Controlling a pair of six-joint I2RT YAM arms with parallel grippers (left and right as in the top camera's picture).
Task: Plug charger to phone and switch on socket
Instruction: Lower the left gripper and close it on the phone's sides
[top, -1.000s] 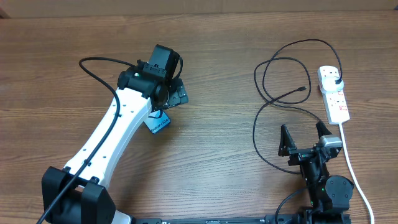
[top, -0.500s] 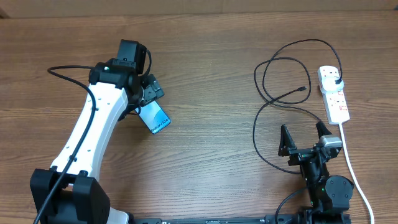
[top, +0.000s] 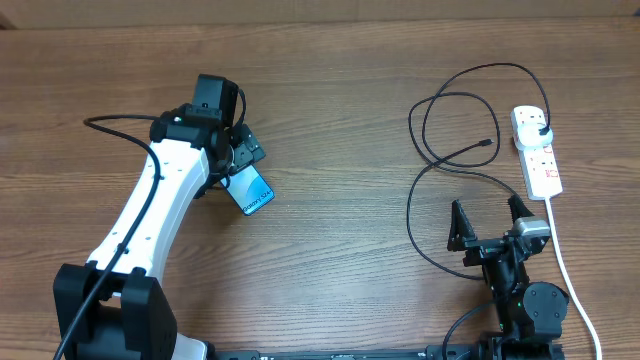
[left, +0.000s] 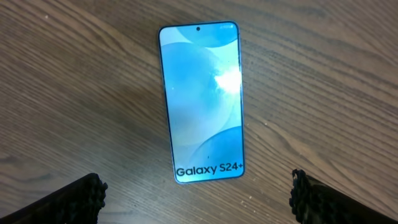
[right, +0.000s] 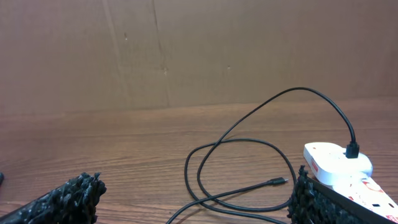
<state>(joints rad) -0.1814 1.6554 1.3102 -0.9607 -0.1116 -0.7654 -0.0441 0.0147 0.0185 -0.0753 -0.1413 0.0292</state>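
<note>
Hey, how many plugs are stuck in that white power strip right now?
1. The charger plug sits in the power strip's far end; its other outlets look empty.

Open table (top: 350, 110) all round phone (left: 202, 102); charger (top: 488, 144) loops lie btwn right pincer (top: 487, 205) & socket (top: 537, 150).

Glossy glass-fronted phone (left: 201, 102); matt wood-grain table (top: 340, 110); smooth white plastic socket (top: 537, 152).
</note>
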